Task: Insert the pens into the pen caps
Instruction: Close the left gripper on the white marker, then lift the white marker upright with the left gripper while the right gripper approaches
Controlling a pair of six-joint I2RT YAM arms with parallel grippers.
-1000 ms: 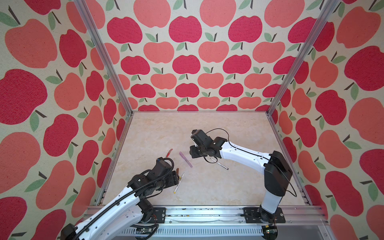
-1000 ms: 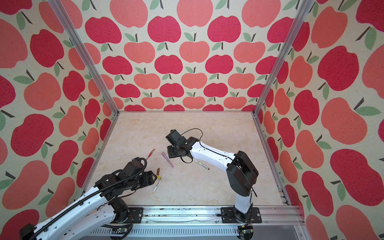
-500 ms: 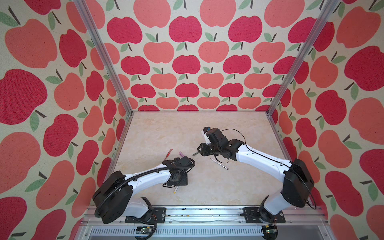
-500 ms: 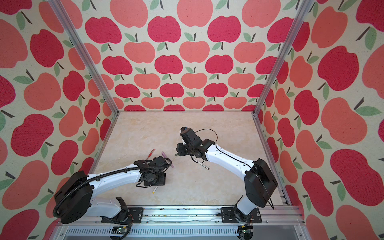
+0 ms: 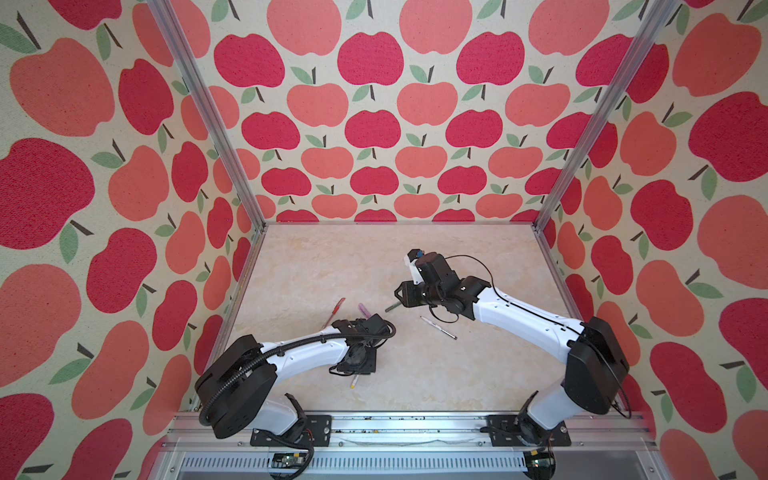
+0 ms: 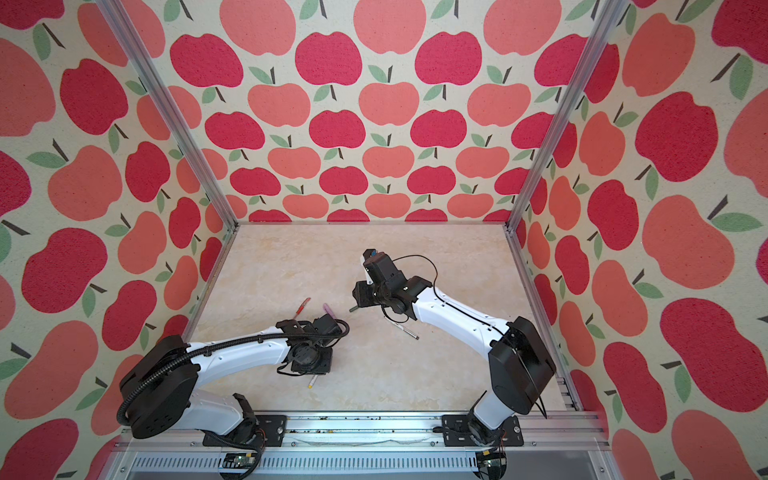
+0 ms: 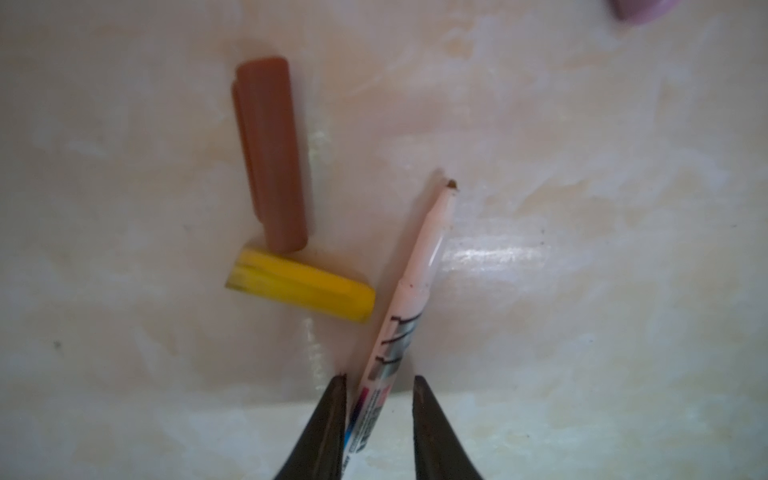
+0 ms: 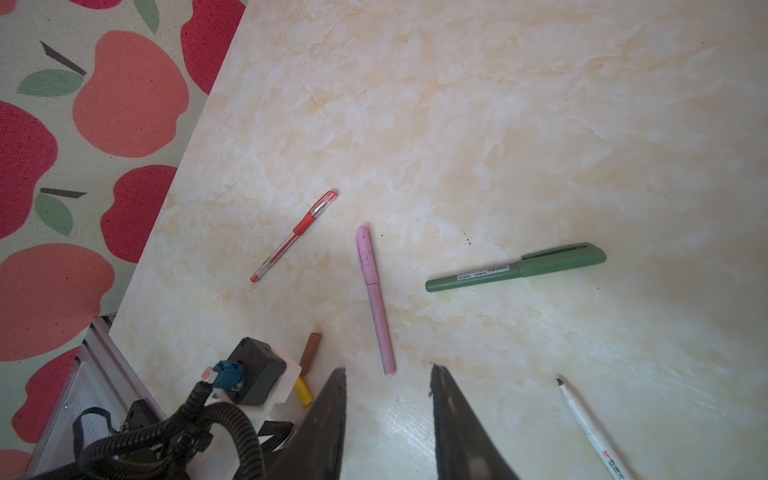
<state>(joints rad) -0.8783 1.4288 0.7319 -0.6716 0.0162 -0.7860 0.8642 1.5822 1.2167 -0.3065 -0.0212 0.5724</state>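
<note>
Red pen [image 8: 295, 235]: farthest left on the desk [image 5: 324, 266], with its cap on. It lies alone, apart from the other things.
Lilac pen [image 8: 374, 299]: just right of the red one, also capped. One end comes near the wrist of your left arm [image 5: 307, 353].
Left pincer [image 7: 380, 380]: low over the desk, with narrow jaws, one on each side of the white pen [image 7: 409, 291]. One finger [image 7: 332, 415] touches the barrel and a small gap shows at the other, so the pen is not clamped.
White pen: flat on the desk, uncapped, its brownish tip pointing away from the pincer.
Yellow cap [image 7: 299, 291]: lies crosswise, its closed end just beside the pen's barrel and close ahead of the touching finger. This is the nearest obstacle for you.
Brown cap [image 7: 270, 153]: beyond the yellow cap. One end meets it, but I cannot tell if they touch.
Both top views: your left arm covers the two caps.
Green pen [image 8: 515, 268]: capped, lying in the middle of the desk near your right pincer.
Right pincer [image 8: 386, 370]: raised above the desk, jaws partly apart, with nothing between them.
Second white pen [image 8: 590, 428]: uncapped, with a dark tip. It lies farthest right, alone.
</note>
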